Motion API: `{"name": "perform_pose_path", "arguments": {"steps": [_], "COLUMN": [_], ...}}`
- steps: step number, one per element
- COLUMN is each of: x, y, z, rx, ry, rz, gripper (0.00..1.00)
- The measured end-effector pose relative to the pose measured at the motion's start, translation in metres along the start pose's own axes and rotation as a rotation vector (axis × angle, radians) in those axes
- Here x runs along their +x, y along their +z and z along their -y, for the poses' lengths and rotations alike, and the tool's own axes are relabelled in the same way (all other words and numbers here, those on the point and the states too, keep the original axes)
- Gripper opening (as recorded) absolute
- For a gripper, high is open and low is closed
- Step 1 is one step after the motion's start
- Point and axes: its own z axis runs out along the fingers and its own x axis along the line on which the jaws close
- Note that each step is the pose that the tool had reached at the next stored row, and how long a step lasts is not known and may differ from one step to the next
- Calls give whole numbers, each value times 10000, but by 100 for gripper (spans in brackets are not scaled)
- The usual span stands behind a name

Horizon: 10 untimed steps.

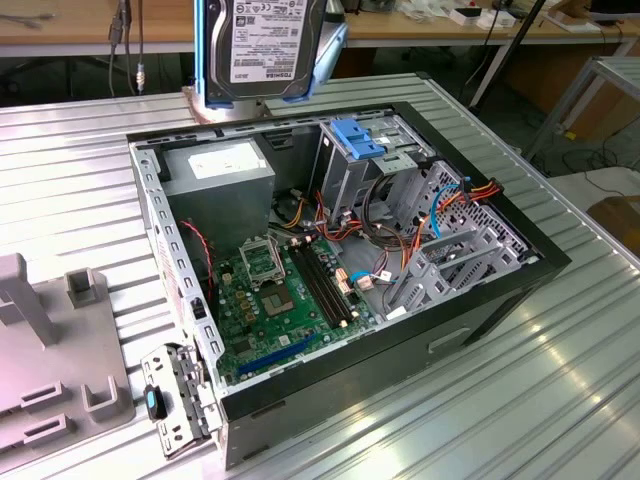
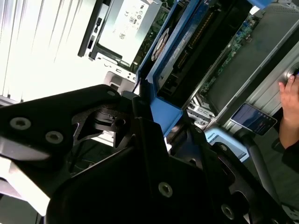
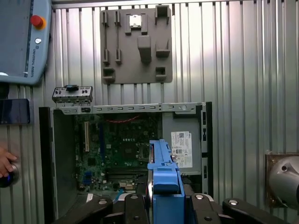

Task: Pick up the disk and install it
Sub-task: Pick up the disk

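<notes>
The disk (image 1: 262, 45), a grey drive with a white label in a blue frame, hangs upright above the far end of the open computer case (image 1: 420, 345) in the exterior view. In the first wrist view I look down its blue edge (image 3: 164, 175) onto the case's motherboard (image 3: 117, 144). My gripper (image 3: 166, 205) is shut on the frame, with a black finger (image 3: 133, 207) on each side. In the second wrist view the gripper (image 2: 161, 112) clamps the disk's blue carrier (image 2: 175, 60) at one end.
Inside the case, another blue carrier (image 1: 355, 138) sits on the drive cage, beside the power supply (image 1: 220, 165) and cables (image 1: 400, 215). A grey fixture tray (image 1: 50, 350) and a loose metal bracket (image 1: 180, 400) lie at the exterior view's left. A person's hand (image 3: 4, 161) rests near a pendant (image 3: 21, 42).
</notes>
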Motion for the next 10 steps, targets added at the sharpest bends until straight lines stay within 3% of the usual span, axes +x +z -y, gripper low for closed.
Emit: {"name": "perform_pose_path", "arguments": {"steps": [3, 7, 8, 10], "x": [41, 92, 113, 137], "y": [10, 21, 26, 30], "z": [82, 132, 145, 164], "rx": [0, 0, -1, -8], "ry": [0, 0, 0, 4], "rz": [0, 7, 39, 259], "gripper": [37, 37, 37, 37]}}
